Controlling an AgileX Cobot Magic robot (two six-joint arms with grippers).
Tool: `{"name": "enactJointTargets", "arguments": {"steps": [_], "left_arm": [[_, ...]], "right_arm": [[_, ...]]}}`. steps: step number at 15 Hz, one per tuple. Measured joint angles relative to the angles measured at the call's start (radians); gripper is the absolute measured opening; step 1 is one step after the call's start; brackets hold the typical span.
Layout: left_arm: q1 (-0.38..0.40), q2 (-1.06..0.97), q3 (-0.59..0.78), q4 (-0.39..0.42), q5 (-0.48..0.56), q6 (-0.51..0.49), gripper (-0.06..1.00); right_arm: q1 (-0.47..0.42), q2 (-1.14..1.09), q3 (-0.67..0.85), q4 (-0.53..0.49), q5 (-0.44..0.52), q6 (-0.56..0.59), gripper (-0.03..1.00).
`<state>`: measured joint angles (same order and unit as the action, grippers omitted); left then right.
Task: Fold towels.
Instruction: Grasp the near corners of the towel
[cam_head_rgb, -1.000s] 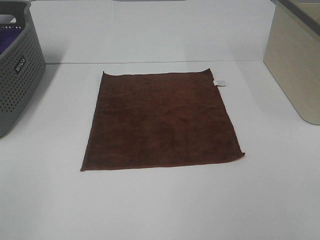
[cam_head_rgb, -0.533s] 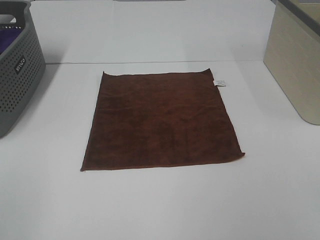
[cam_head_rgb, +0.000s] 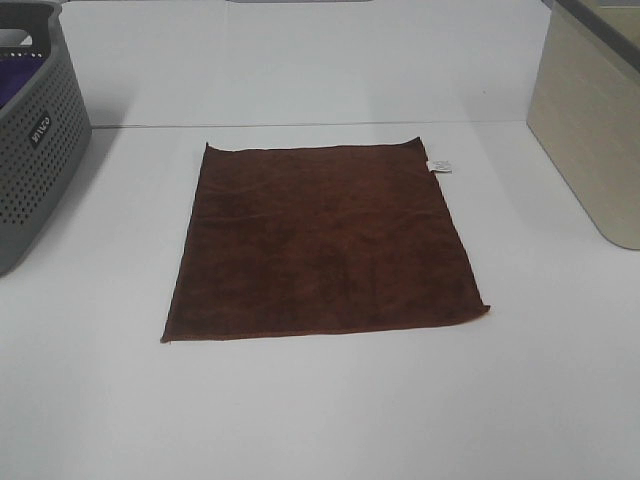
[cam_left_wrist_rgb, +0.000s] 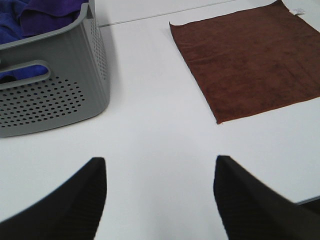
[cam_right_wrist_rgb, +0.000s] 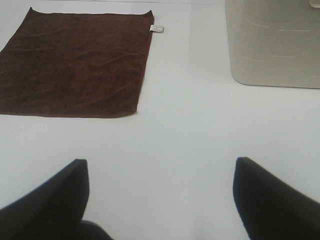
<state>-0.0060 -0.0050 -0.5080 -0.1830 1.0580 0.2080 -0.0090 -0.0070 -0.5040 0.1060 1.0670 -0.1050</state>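
Stock as I see it from the console:

1. Left gripper (cam_left_wrist_rgb: 160, 165): jaws spread wide, nothing held, over bare table (cam_left_wrist_rgb: 150, 125).
2. Right gripper (cam_right_wrist_rgb: 161, 164): jaws spread wide, nothing held.
3. Brown towel (cam_head_rgb: 322, 240): flat and unfolded, well ahead of both grippers and between their lines, touching neither. White tag (cam_head_rgb: 440, 166) at the far corner on the right gripper's side.
4. Grey basket (cam_left_wrist_rgb: 55, 85): ahead of the left gripper, on its outer side, holding purple fabric (cam_left_wrist_rgb: 45, 15).
5. Beige bin (cam_right_wrist_rgb: 272, 45): ahead of the right gripper, on its outer side.
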Motion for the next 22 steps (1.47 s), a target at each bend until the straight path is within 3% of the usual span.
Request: {"name": "enactJointTargets", "arguments": {"steps": [10, 12, 14, 15, 16, 17, 18, 19, 22], "left_arm": [[0.0, 0.0, -0.001, 0.0, -0.008, -0.007, 0.6], [0.0, 0.033, -0.009, -0.004, -0.086, -0.015, 0.6], [0.0, 0.118, 0.011, -0.031, -0.237, -0.019, 0.6], [0.0, 0.173, 0.031, -0.059, -0.309, -0.019, 0.6], [0.0, 0.326, 0.064, -0.148, -0.446, -0.019, 0.6], [0.0, 0.415, 0.065, -0.196, -0.5, -0.016, 0.6], [0.0, 0.415, 0.065, -0.196, -0.5, -0.016, 0.6], [0.0, 0.586, 0.065, -0.29, -0.585, 0.019, 0.6], [0.0, 0.832, 0.065, -0.47, -0.639, 0.108, 0.6]], "right_arm": [[0.0, 0.024, -0.002, -0.001, -0.009, 0.0, 0.75], [0.0, 0.09, -0.011, -0.008, -0.051, 0.008, 0.75], [0.0, 0.13, -0.015, -0.008, -0.141, 0.018, 0.75], [0.0, 0.151, -0.016, -0.008, -0.192, 0.019, 0.75], [0.0, 0.219, -0.017, -0.008, -0.279, 0.019, 0.75], [0.0, 0.258, -0.017, -0.017, -0.303, 0.019, 0.75], [0.0, 0.258, -0.017, -0.017, -0.303, 0.019, 0.75], [0.001, 0.351, -0.017, -0.028, -0.335, 0.019, 0.75], [0.0, 0.519, -0.019, 0.021, -0.394, 0.021, 0.75]]}}
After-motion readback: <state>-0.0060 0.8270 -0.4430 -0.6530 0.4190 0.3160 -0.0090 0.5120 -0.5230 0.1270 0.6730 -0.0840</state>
